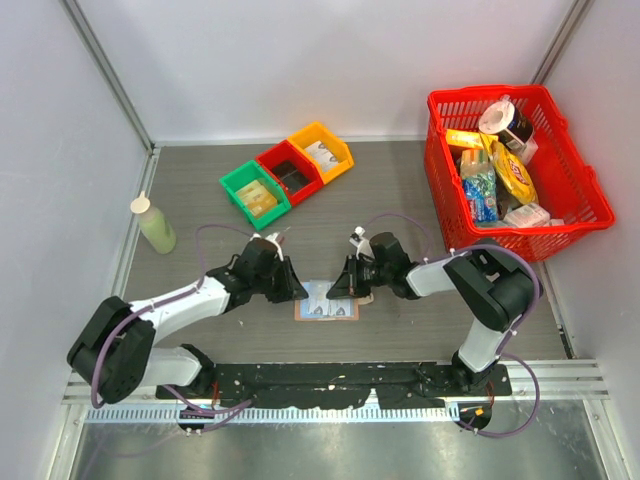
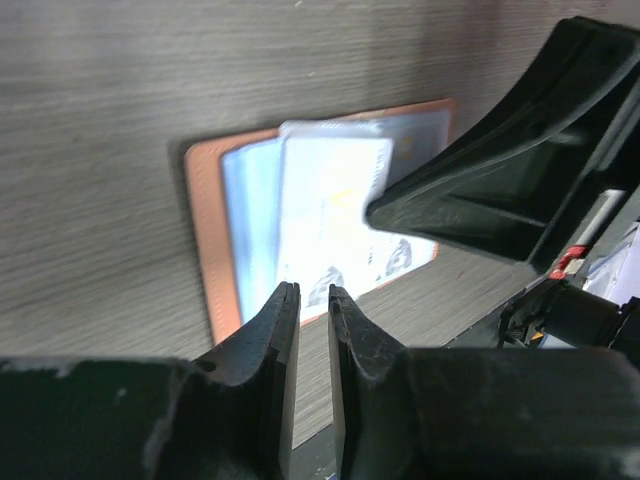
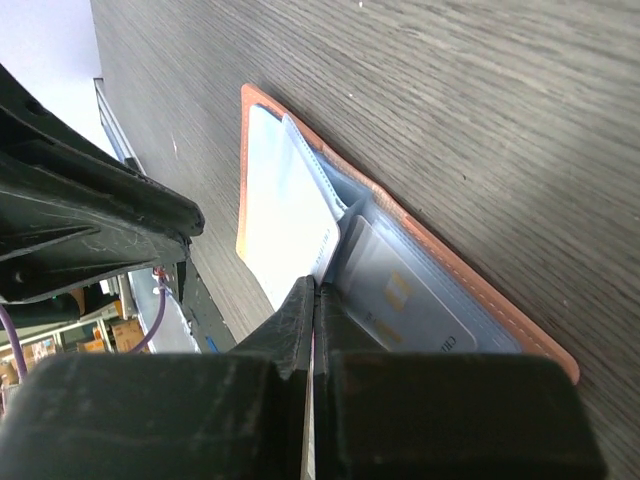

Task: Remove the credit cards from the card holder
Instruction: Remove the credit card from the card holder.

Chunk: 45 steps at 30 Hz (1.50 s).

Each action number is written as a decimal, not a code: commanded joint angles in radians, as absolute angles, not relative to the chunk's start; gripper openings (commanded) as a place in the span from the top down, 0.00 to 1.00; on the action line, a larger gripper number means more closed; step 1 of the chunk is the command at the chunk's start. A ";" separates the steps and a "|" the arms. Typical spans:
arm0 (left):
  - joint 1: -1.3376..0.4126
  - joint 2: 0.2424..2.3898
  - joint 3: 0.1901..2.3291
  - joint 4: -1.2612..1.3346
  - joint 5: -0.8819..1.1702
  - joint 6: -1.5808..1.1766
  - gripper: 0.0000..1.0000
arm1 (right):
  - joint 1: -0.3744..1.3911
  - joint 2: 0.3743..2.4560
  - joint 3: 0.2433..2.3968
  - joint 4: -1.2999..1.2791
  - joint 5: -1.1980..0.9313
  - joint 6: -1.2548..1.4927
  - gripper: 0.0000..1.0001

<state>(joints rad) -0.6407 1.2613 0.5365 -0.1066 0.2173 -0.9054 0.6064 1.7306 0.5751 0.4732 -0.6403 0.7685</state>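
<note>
- Top view: your card holder (image 1: 327, 303) lies open and flat on the grey wood-grain table (image 1: 420, 335). It is between the left gripper (image 1: 296, 288) and the right gripper (image 1: 338, 288), and both reach down to it. Pale walls (image 1: 300, 60) close in the back and both sides. A red basket (image 1: 575, 175) of packets stands far right, three bins (image 1: 288, 172) sit at the back and a bottle (image 1: 155, 225) is at the left. Their labels are too small to read. Bare table rings the holder.
- Left wrist: the left gripper (image 2: 311, 298) shows only a narrow slit between its fingers, with nothing seen in it, just over the holder's near edge. The tan rim (image 2: 202, 240) frames pale cards (image 2: 335, 205), whose marks are blurred.
- Right wrist: the right gripper (image 3: 313, 295) has its fingers pressed together with no gap, at the edge of a white leaf. You cannot tell whether it pinches that leaf. Another card (image 3: 400, 300) sits in a clear pocket, its print unreadable.
</note>
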 commanded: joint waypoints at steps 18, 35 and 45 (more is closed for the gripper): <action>-0.655 1.394 0.423 0.081 0.216 -1.057 1.00 | 0.611 1.704 0.506 0.618 -0.583 0.864 0.82; -0.655 1.376 0.400 0.091 0.210 -1.089 1.00 | 0.624 1.687 0.462 0.692 -0.600 0.868 0.99; -0.655 1.371 0.391 0.087 0.215 -1.083 1.00 | 0.571 1.623 0.511 0.450 -0.611 0.738 0.99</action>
